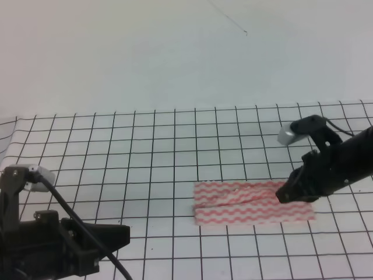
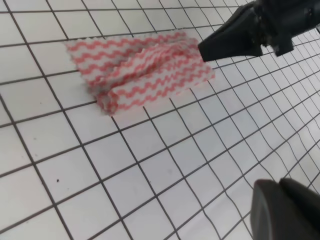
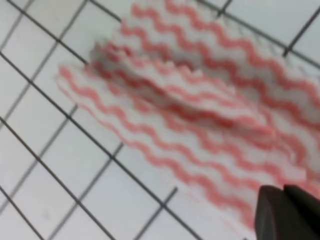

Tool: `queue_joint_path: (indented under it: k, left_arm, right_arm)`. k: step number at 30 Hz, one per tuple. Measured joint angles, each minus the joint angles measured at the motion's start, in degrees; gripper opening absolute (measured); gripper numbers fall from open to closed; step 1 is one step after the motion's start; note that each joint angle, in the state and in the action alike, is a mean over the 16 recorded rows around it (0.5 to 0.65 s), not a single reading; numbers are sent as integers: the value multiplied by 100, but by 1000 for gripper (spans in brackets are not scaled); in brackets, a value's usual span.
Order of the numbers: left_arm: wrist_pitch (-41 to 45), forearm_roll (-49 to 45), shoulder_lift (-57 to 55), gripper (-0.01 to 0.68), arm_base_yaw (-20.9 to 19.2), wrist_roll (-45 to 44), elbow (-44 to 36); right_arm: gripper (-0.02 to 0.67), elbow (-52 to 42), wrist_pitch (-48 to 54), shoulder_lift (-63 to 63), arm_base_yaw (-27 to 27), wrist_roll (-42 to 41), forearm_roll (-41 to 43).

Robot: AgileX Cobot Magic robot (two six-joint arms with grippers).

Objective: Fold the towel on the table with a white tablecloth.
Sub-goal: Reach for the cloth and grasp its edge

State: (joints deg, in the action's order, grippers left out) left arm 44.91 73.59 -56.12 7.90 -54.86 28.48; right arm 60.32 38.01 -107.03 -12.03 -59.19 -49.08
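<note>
Red-pink and white wavy stripes are marking the towel (image 1: 252, 203), which is lying on the tabletop (image 1: 145, 151) toward four o'clock of the exterior high view, folded over itself into a long band with a raised crease running along its length. White tablecloth (image 1: 175, 134) with thin black grid lines is spreading beneath it and reaching far past it on every side. The right pincer (image 1: 285, 195) is hanging at the towel's three o'clock end, its dark tip sitting over the cloth's upper corner; whether it is touching or gripping the fabric, and how far its jaws are parted, I cannot tell from any view. In the left wrist view the same pincer (image 2: 220, 42) is showing as a tapered black shape just beside the towel's (image 2: 140, 70) edge at two o'clock. The right wrist view is showing the towel (image 3: 200, 100) close and blurred, its layers lying stacked. The left pincer (image 1: 119, 236) is resting low at seven o'clock, well apart from the towel, holding nothing; its opening I cannot tell.
</note>
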Motion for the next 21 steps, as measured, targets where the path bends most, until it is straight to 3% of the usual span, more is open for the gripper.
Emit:
queue_joint_path:
  k: [21]
  left_arm:
    - [-13,-29,5,-1,0,-19,0]
  right_arm:
    - [-3,795,-190,-394,0,506,701]
